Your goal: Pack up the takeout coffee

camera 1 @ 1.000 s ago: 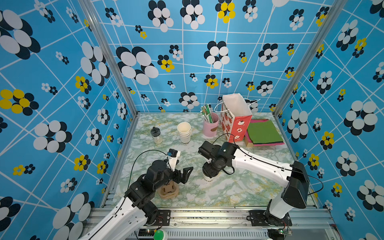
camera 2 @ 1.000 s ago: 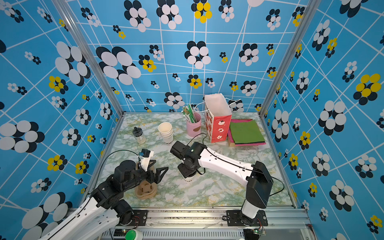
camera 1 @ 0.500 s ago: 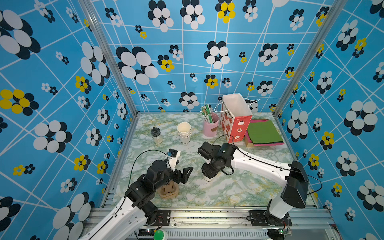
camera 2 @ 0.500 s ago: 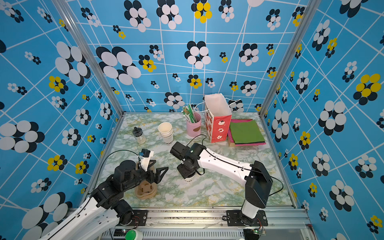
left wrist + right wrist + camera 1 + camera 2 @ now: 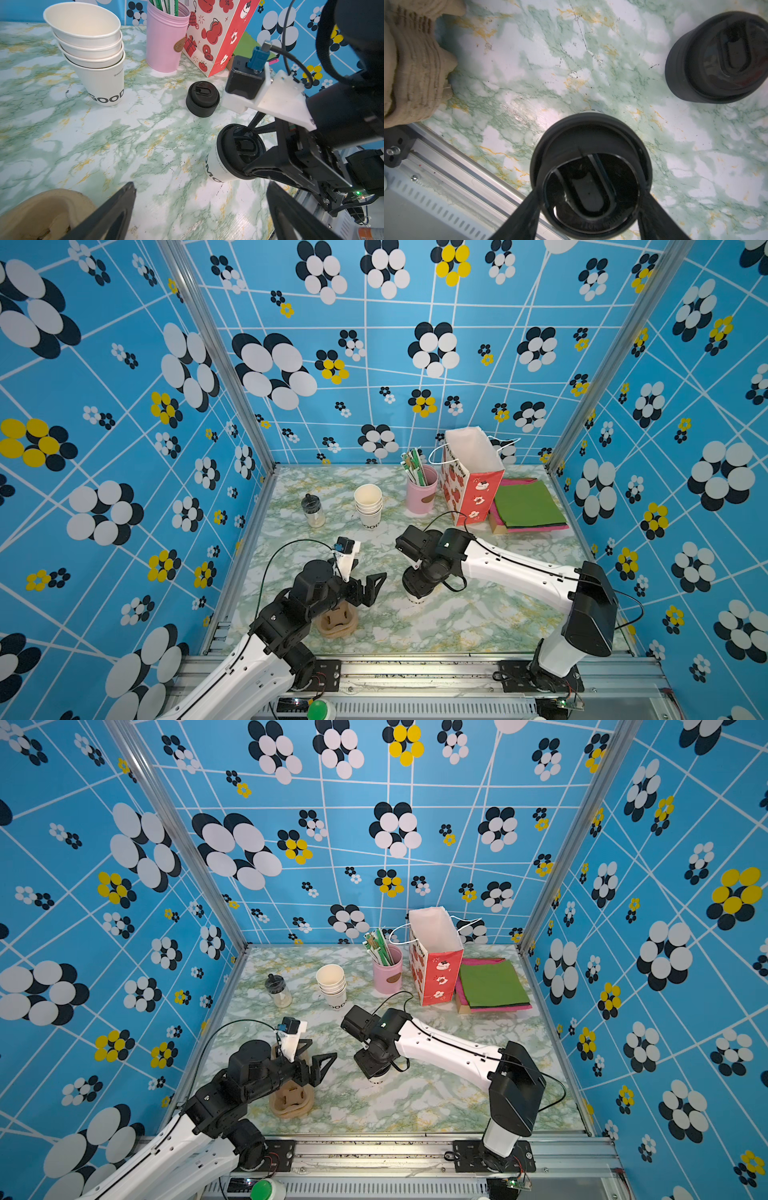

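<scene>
The takeout coffee (image 5: 218, 166), a white paper cup with dark lettering and a black lid (image 5: 589, 162), stands on the marble table near the front middle. My right gripper (image 5: 589, 205) comes down from above and is shut on it, one finger on each side of the lid rim. In both top views the right gripper (image 5: 424, 578) (image 5: 376, 1063) hides most of the cup, and only its base (image 5: 415, 598) (image 5: 379, 1079) shows. My left gripper (image 5: 201, 197) (image 5: 370, 585) hangs open and empty just left of the cup, above bare table.
A brown stack of cup carriers (image 5: 336, 620) sits under my left arm. Behind are a pile of black lids (image 5: 202, 99), stacked lidless cups (image 5: 368, 506), a small jar (image 5: 312, 510), a pink cup of sticks (image 5: 422, 493), an open red and white bag (image 5: 469, 481) and green napkins (image 5: 525, 504).
My right gripper has edged very slightly to the left with the cup in it. The left arm has not moved.
</scene>
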`<state>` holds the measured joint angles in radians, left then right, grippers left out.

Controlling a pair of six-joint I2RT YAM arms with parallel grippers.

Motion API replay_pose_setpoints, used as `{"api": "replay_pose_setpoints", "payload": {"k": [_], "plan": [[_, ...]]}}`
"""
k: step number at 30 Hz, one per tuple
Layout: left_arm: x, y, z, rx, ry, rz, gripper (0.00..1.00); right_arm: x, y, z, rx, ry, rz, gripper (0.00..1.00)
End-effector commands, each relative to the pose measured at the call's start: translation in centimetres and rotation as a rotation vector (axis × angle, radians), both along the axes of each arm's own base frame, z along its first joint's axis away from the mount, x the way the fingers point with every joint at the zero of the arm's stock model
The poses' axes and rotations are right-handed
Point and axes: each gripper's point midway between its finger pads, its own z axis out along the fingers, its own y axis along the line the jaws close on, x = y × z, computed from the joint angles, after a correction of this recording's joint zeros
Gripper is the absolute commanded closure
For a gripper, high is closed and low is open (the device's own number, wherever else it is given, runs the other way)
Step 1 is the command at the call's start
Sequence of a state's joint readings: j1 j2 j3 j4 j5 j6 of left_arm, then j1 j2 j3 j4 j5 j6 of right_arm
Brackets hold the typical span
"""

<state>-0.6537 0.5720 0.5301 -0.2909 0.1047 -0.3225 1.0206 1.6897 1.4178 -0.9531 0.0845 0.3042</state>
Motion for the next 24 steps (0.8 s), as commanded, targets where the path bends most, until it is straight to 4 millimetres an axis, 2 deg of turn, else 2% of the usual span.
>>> {"api": "replay_pose_setpoints", "payload": {"k": [1,11,24], "plan": [[0.2,0.0,0.1,-0.016,-0.007,0.006,0.01,-1.1,-0.8,-1.5,-0.04,0.045,0.002,0.32],[0.4,0.1,0.1,-0.022,-0.005,0.013,0.01,-1.4,-2.5,-3.5,-0.151,0.07,0.011,0.33],[0.9,-0.2,-1.0,-0.019,0.054,0.032,0.01,-3.3,-4.5,-6.6,-0.263,0.175,0.029,0.35]]}}
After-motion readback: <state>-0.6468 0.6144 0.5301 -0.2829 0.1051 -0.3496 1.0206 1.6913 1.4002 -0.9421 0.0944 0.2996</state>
